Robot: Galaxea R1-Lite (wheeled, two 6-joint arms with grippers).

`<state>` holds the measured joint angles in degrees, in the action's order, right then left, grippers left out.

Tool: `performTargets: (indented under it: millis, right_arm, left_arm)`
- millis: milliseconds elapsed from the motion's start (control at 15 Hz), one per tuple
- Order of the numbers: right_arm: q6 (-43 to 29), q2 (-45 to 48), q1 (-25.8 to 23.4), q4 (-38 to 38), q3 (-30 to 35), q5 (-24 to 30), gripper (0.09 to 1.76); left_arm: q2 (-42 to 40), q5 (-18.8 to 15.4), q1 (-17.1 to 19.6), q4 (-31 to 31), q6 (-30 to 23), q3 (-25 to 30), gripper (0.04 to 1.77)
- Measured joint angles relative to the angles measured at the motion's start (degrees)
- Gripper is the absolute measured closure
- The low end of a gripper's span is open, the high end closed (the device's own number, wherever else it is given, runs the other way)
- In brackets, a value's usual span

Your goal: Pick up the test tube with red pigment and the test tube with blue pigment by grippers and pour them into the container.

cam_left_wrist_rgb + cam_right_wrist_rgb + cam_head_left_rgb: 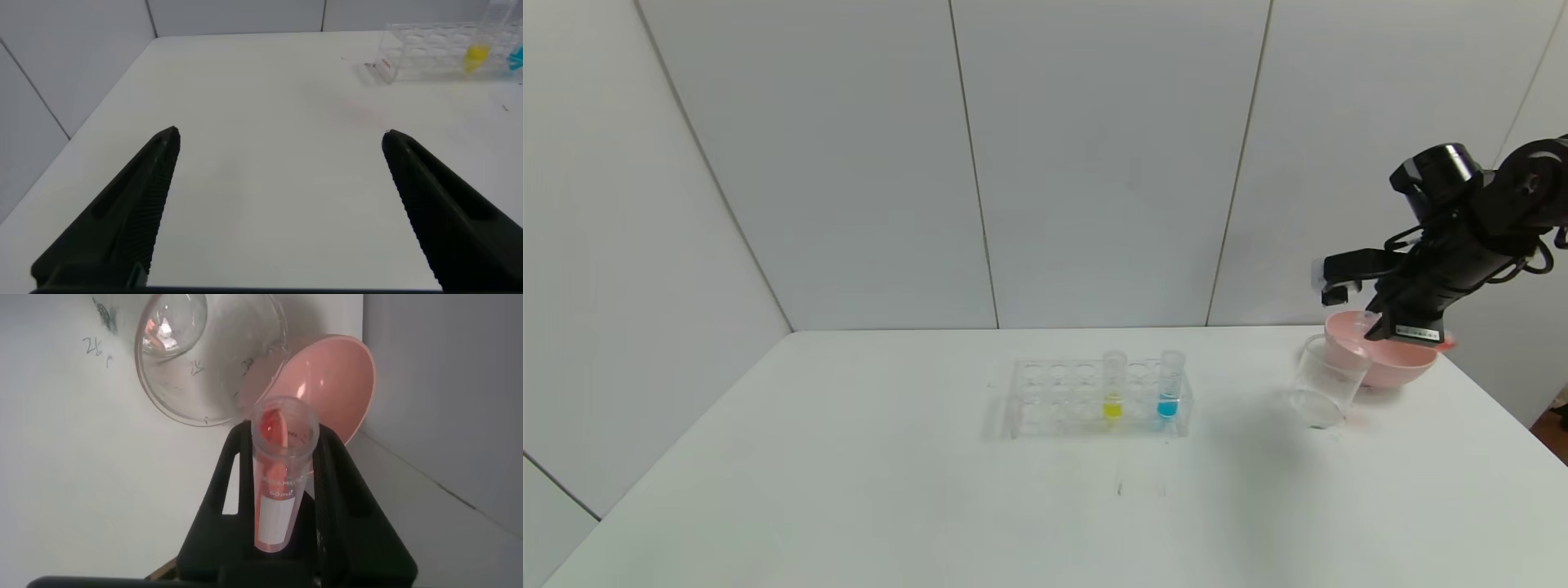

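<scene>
The right gripper (282,506) is clamped on the test tube with red pigment (280,478), holding it above the container (1327,380), the tube's open mouth toward the container's rim. The container stands just beside the pink bowl (1401,363). The test tube with blue pigment (1169,384) stands in the rack (1045,400) beside a yellow tube (1113,384). The left gripper (278,212) hangs spread wide over the table (849,490).

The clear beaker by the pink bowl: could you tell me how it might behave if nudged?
The beaker looks empty and thin-walled, so probably light and easily shoved. It is tall for its base, so perhaps apt to tip. The right gripper holds the red tube above it.
</scene>
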<state>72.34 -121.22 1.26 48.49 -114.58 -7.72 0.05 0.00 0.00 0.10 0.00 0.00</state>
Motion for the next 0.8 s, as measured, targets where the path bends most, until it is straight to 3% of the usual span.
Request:
performTargets:
  millis: [800]
  right_arm:
    - [4.0,-0.1,3.0,0.4,0.0,-8.2,1.36]
  left_arm:
    - [0.0,0.0,0.0,0.0,0.0,0.0,0.05]
